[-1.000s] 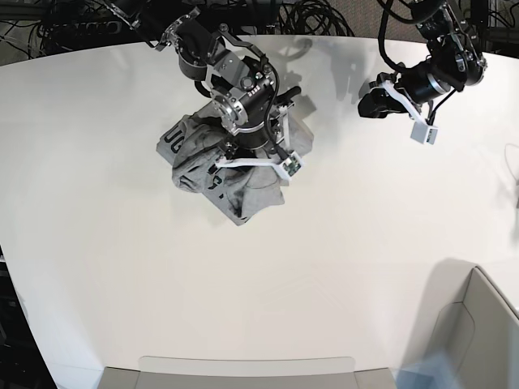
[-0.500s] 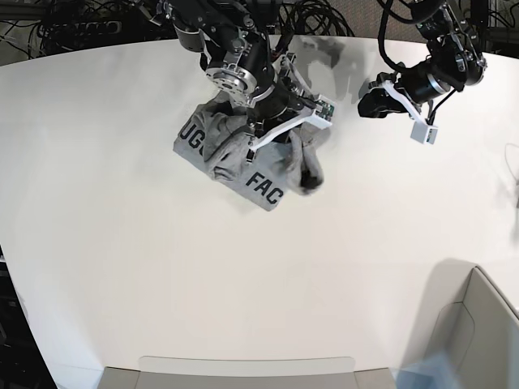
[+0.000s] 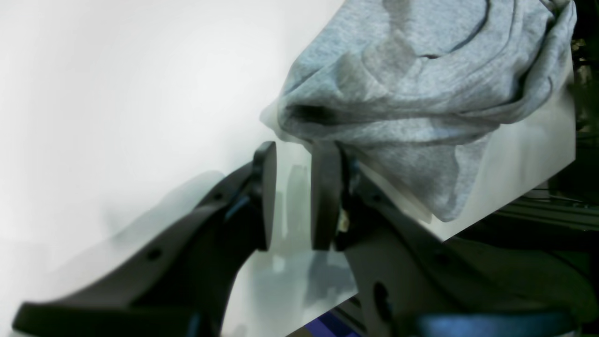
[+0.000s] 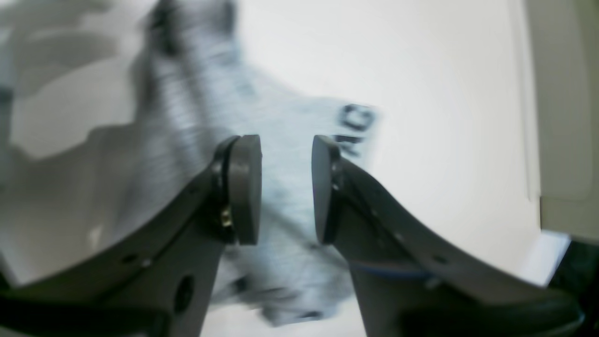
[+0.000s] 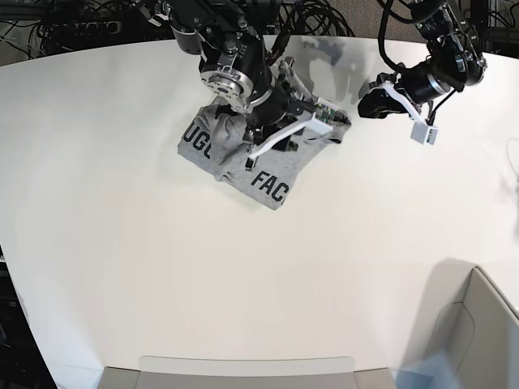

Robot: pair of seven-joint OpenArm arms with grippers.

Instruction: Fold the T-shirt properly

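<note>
The T-shirt [image 5: 243, 154] lies bunched on the white table [image 5: 162, 292], toward its far side, with black lettering showing on the near flap and heavy creases through the middle. The right gripper [image 4: 285, 187] hovers over the fabric with its jaws parted and nothing pinched between them; the left gripper [image 3: 292, 192] is likewise parted and empty, held off beside the rumpled edge of the cloth and well clear of it in the base view. The step in hand is judged to be spreading — a fold cannot be made well until the bundle is flattened, so a single outer layer at a hem or sleeve should be pinched, not the whole wad, and drawn outward low over the surface. Ample bare table is available toward the near side and to both flanks; the far table edge, with cables [image 5: 324, 16] behind it, lies close to the shirt and should be avoided.
</note>
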